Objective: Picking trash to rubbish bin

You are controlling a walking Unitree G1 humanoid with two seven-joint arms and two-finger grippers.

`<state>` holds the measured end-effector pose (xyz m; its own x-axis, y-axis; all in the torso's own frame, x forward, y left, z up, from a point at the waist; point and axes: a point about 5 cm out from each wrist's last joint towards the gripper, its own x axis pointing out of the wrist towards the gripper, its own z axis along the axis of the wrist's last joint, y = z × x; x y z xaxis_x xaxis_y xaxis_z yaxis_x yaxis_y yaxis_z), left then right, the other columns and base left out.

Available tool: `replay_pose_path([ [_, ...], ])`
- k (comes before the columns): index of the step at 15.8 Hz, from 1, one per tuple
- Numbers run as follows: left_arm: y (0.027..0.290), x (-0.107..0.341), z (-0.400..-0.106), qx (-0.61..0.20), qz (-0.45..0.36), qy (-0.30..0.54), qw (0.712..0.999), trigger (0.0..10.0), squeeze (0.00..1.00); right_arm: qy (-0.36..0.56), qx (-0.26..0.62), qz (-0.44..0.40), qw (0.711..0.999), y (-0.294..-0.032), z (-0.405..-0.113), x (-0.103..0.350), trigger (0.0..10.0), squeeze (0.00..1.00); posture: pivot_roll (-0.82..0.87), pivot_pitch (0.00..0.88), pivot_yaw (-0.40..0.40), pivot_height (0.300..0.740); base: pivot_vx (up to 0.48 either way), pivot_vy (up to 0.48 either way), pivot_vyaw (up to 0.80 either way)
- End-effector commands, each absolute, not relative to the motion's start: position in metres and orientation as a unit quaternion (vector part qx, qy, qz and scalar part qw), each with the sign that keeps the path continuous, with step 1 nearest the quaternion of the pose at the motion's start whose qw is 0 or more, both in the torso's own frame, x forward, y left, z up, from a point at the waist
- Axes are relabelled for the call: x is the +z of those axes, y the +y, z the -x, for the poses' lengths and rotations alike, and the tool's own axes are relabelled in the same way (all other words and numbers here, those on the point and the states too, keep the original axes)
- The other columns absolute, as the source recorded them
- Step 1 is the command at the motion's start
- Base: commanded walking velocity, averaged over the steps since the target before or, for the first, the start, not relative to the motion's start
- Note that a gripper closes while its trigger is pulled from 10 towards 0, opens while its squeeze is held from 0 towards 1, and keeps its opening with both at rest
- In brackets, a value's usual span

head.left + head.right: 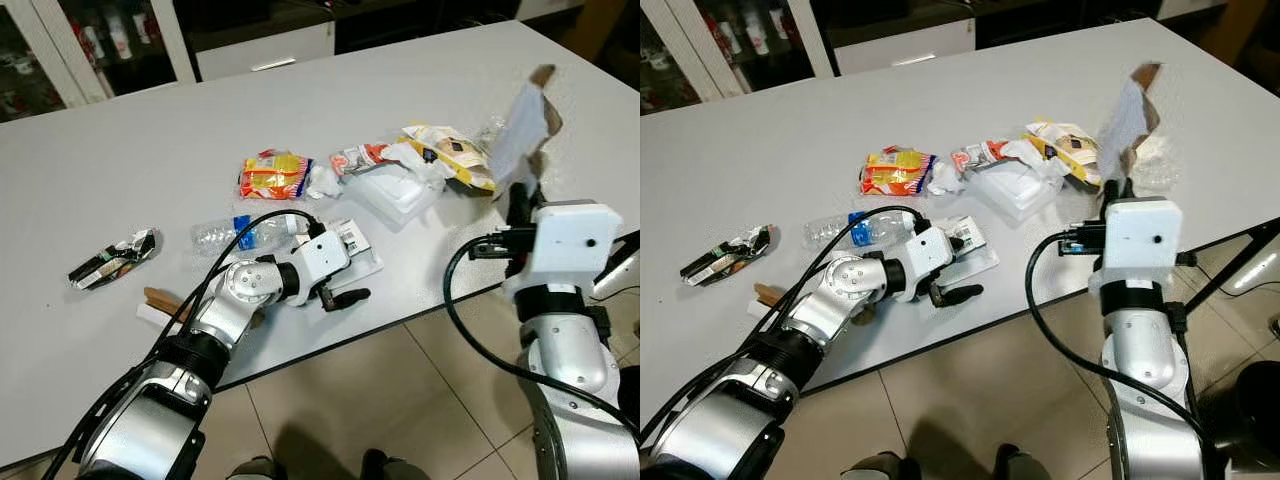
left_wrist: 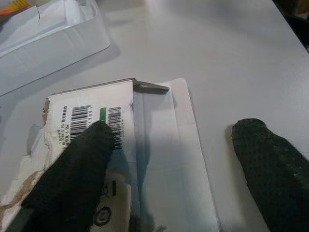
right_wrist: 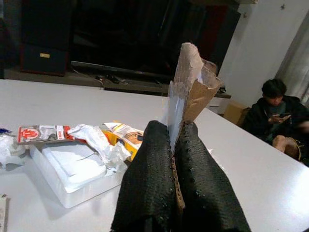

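Right gripper (image 3: 171, 159) is clamped on a torn cardboard scrap (image 1: 528, 115), held upright above the table (image 1: 130, 170) edge. Left gripper (image 2: 174, 145) is spread wide, one finger (image 2: 77, 164) resting on a flat barcode carton (image 2: 145, 145). Nearby lie a white tray (image 1: 400, 195), plastic bottle (image 1: 235, 233), orange packet (image 1: 272, 175), and crumpled wrappers (image 1: 445, 152). A person (image 3: 275, 108) sits beyond the table.

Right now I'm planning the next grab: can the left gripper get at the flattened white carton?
Probably yes: the left gripper is open over the flattened white carton, one finger on its barcode flap, nothing between them.
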<state>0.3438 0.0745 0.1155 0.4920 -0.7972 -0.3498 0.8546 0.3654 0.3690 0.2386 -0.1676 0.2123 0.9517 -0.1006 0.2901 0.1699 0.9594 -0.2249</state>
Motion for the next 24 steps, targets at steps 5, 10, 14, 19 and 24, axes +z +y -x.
replay_pose_path([
  [5,0.0863,0.0878,-0.3341,-0.526,-0.269,0.125,0.797,0.0,0.0,-0.137,-0.059,0.127,0.981,-0.1644,-0.2404,0.2134,10.0,0.0,0.11,0.126,0.046,0.74,0.0,0.0,0.0],
  [10,0.0846,0.0853,-0.3331,-0.533,-0.264,0.127,0.794,0.0,0.0,-0.132,-0.056,0.128,0.981,-0.1646,-0.2413,0.2113,10.0,0.0,0.11,0.121,0.049,0.74,0.0,0.0,0.0],
  [14,0.0848,0.0852,-0.3335,-0.53,-0.26,0.125,0.797,0.0,0.0,-0.132,-0.053,0.129,0.981,-0.1637,-0.242,0.211,10.0,0.0,0.11,0.117,0.047,0.74,0.0,0.0,0.0],
  [19,0.0865,0.0876,-0.3367,-0.514,-0.249,0.12,0.812,0.0,0.0,-0.133,-0.047,0.131,0.981,-0.162,-0.244,0.2107,10.0,0.0,0.12,0.114,0.042,0.74,0.0,0.0,0.0],
  [24,0.0866,0.0914,-0.3411,-0.491,-0.232,0.11,0.833,0.0,0.0,-0.132,-0.044,0.134,0.981,-0.1619,-0.2445,0.2101,10.0,0.0,0.11,0.11,0.039,0.74,0.0,0.0,0.0],
])
